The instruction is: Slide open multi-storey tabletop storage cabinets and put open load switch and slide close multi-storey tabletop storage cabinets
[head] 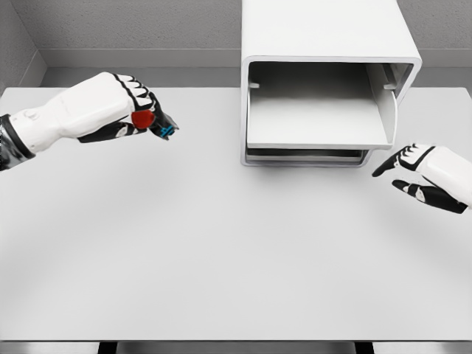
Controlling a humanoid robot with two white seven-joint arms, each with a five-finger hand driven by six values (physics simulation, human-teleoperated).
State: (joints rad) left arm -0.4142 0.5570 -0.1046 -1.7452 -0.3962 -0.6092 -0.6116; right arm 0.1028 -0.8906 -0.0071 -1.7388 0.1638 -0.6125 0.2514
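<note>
A white storage cabinet (324, 44) stands at the back of the table, right of the middle. Its upper drawer (317, 122) is slid out toward me and holds nothing that I can see. My left hand (140, 110) hovers over the table's left side, well left of the cabinet, with its fingers curled around the load switch (151, 122), a small part with a red knob and a blue-black tip poking out. My right hand (409, 173) hangs just right of the drawer's front corner, fingers spread and holding nothing.
The white table (221, 258) spreads wide in front of the cabinet. A lower drawer (306, 155) sits closed beneath the pulled-out one. A grey wall runs behind the table's far edge.
</note>
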